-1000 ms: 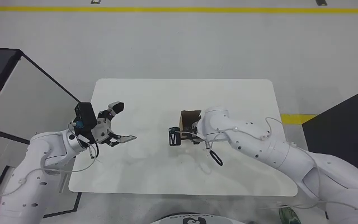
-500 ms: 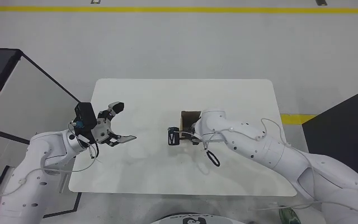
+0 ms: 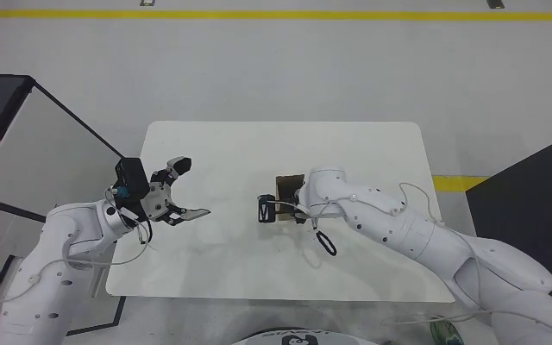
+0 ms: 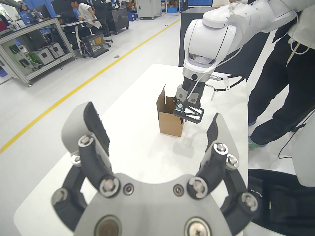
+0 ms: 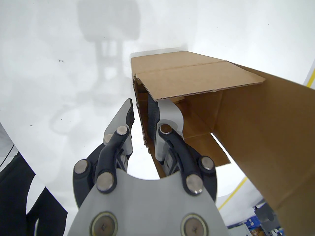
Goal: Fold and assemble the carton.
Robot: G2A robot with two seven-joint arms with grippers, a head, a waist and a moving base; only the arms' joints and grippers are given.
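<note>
Right gripper (image 5: 141, 114) straddles a wall of the upright carton (image 5: 196, 79) (one flap raised) on the white table (image 3: 345, 147); left gripper (image 4: 152, 114) gapes wide, well apart.

The right arm's wrist is covering part of the carton (image 3: 286, 183) in the top view, leaving the rest showing. One finger (image 5: 169, 114) of the right end effector (image 5: 141, 106) is sitting inside the carton, partly hidden behind its wall. In the right wrist view, the carton's long side is running off the edge.

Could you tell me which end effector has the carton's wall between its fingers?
The right end effector; the left end effector hangs open, apart from the carton.
</note>
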